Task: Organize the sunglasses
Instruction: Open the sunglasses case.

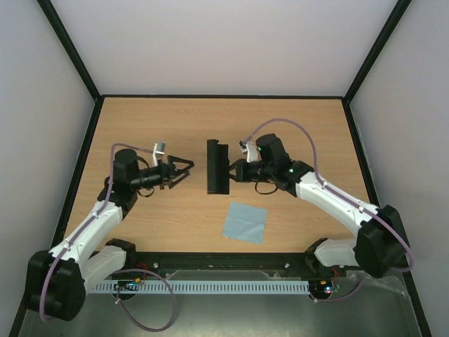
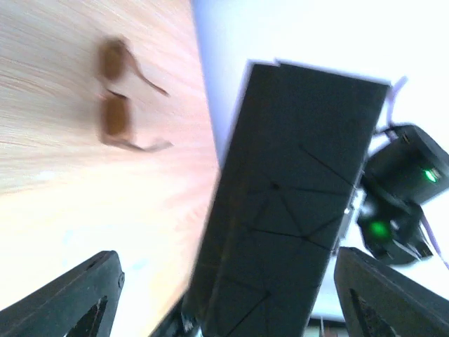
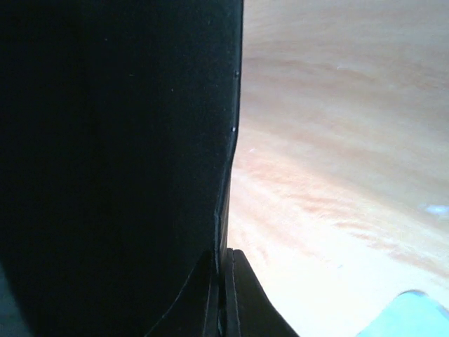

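Observation:
The black case [image 1: 217, 166] is held up above the middle of the table. My right gripper [image 1: 233, 170] is shut on its right edge; in the right wrist view the fingers [image 3: 224, 295] pinch the thin black wall [image 3: 119, 140]. My left gripper [image 1: 184, 170] is open and empty, just left of the case and pointing at it. In the left wrist view [image 2: 224, 298] the case [image 2: 295, 189] fills the gap between the spread fingers. The brown sunglasses [image 2: 116, 105] lie blurred on the table farther off. I cannot make them out in the top view.
A light blue cloth [image 1: 245, 222] lies flat in front of the case, and its corner shows in the right wrist view [image 3: 414, 316]. Black frame rails and white walls bound the wooden table [image 1: 140, 126].

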Robot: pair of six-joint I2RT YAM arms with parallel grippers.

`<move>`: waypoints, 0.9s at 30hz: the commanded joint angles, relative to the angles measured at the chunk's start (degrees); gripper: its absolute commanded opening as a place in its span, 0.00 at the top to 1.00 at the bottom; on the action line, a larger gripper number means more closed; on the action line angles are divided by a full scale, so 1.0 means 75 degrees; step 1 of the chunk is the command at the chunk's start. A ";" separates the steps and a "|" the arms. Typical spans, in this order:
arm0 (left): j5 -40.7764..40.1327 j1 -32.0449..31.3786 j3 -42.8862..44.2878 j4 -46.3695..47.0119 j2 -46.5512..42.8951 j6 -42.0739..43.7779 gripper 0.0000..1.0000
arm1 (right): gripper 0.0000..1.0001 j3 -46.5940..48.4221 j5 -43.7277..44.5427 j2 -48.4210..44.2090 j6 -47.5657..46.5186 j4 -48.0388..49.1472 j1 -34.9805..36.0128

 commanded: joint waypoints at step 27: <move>-0.1098 0.1390 -0.1012 -0.3607 -0.0914 0.2310 0.20 | 0.99 0.9134 1.0494 0.7259 -0.2423 -0.8347 0.2364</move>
